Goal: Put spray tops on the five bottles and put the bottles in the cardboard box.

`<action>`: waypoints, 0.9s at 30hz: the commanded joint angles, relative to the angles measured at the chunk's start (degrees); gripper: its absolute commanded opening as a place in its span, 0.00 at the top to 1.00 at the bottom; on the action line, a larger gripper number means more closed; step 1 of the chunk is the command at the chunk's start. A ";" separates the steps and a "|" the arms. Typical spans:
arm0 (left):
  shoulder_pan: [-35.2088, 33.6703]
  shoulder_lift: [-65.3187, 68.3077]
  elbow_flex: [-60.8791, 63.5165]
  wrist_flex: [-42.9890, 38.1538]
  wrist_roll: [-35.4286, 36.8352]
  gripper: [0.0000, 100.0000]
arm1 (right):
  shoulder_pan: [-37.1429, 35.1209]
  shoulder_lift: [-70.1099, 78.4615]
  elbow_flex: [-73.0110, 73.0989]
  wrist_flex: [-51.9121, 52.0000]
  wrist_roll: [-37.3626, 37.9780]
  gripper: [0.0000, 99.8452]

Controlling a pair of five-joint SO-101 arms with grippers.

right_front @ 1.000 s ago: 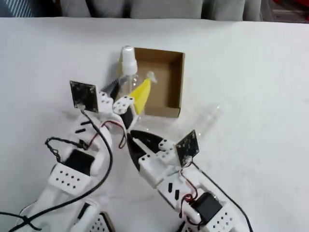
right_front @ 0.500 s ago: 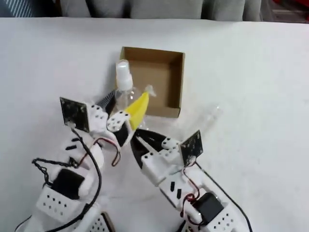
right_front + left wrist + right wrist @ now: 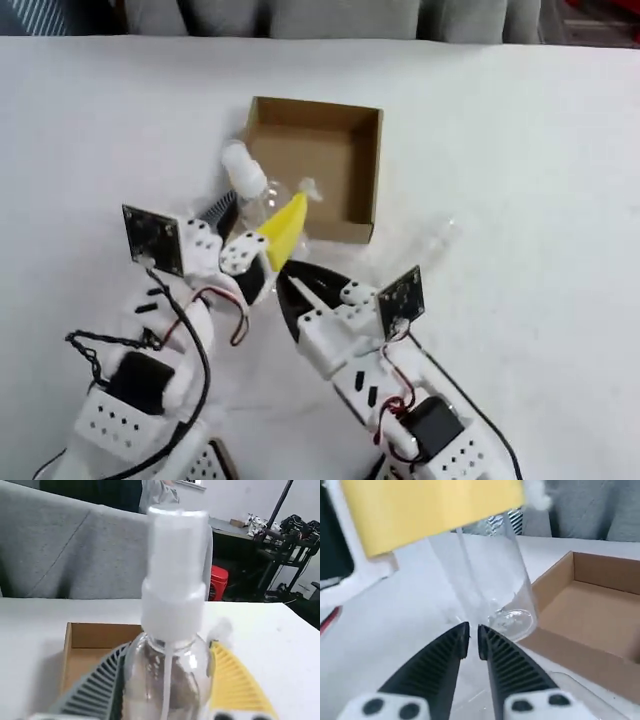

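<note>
high view: left gripper grips the bottle (spray top on), probably for the box. right gripper almost closed, empty.

The left claw grips a clear bottle upright, with a grey ribbed finger pressed to one side of it and a yellow one to the other. A white spray top sits on the bottle's neck, its thin tube running down inside. Behind the bottle the open cardboard box lies on the white desk, and a grey sofa stands past the desk.
</note>
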 commanded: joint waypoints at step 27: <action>-11.30 64.04 -30.95 -34.55 -0.26 0.91 | 38.02 -0.75 0.44 18.33 12.04 0.98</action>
